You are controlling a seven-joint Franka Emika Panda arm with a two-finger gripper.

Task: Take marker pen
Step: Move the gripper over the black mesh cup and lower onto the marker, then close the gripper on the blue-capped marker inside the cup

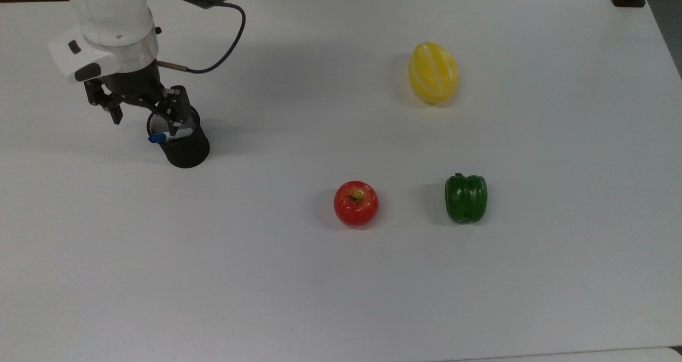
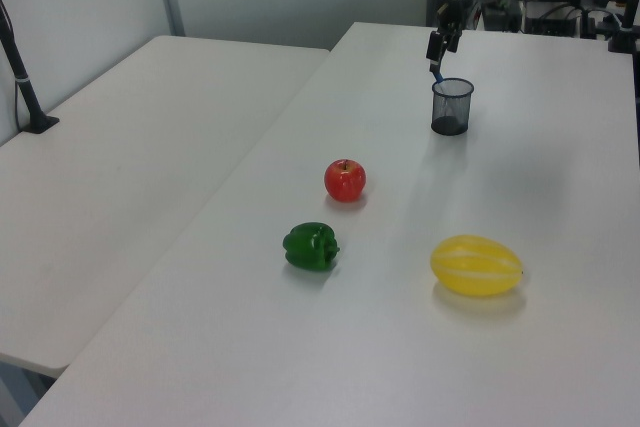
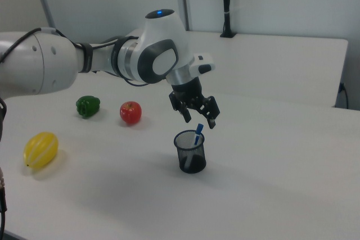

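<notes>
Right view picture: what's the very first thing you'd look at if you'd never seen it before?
The big white robot arm reaching in from the right view's left, its black gripper hanging open just above a black mesh cup. A marker pen with a blue cap pokes out of that cup. Behind, along the right view's left, sit a red apple, a green pepper and a yellow melon.

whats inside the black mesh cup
The marker pen stands tilted inside the black mesh cup, its blue cap poking above the rim. The gripper hovers over it, jaws open. The pen's lower end is hidden by the mesh wall.
</notes>
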